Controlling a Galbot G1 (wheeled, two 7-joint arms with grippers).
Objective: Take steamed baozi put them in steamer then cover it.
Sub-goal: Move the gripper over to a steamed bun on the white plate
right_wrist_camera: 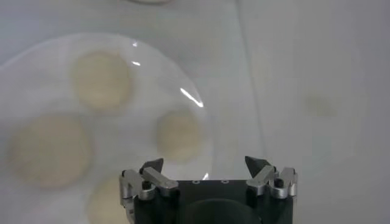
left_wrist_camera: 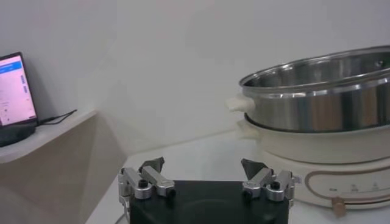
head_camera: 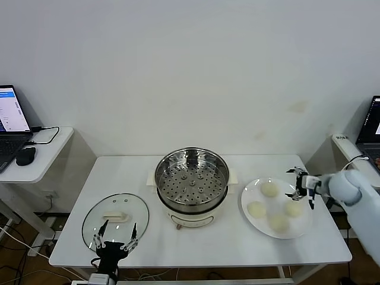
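Hovering at the worktop's right edge, the right end effector (head_camera: 301, 189), fingers apart and empty, sits nearest the steamed baozi (head_camera: 293, 209) on the plate (head_camera: 248, 218); the steamer (head_camera: 191, 181) lies toward centre.

— What stands around the white table (head_camera: 196, 246)?
— A plain white wall (head_camera: 190, 71) behind it; left of it, a side desk (head_camera: 41, 163) bearing a laptop (head_camera: 10, 122) and mouse (head_camera: 25, 155).

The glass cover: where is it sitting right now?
In the head view the cover lies flat on the table, on the robot's left of the steamer, with the open left pincer hovering at its near edge.
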